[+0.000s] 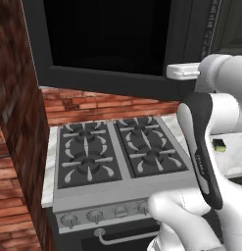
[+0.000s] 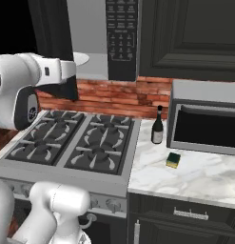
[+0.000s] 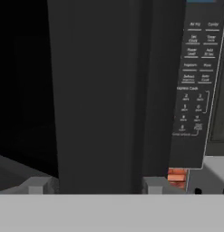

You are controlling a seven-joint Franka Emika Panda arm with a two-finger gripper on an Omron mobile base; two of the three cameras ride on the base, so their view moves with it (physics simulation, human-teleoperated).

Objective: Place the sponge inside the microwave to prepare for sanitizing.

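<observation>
The microwave (image 2: 90, 43) hangs above the stove (image 2: 71, 145), door (image 3: 109, 90) swung open. The gripper (image 3: 91, 186) straddles the door's edge, jaws open. The sponge (image 2: 173, 160) lies on the counter (image 2: 204, 178) near a bottle (image 2: 158, 126).

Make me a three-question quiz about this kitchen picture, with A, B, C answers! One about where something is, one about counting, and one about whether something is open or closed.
1. Where is the sponge?
A. on a burner
B. on the marble counter, in front of the silver-grey box
C. inside the microwave

2. How many burners does the stove have?
A. two
B. four
C. six

3. The microwave door is:
A. open
B. shut
C. missing

Answers:
1 B: the right base view shows it lying near the dark bottle.
2 B: four grates show.
3 A: the grey cavity and white plate are visible.
</observation>
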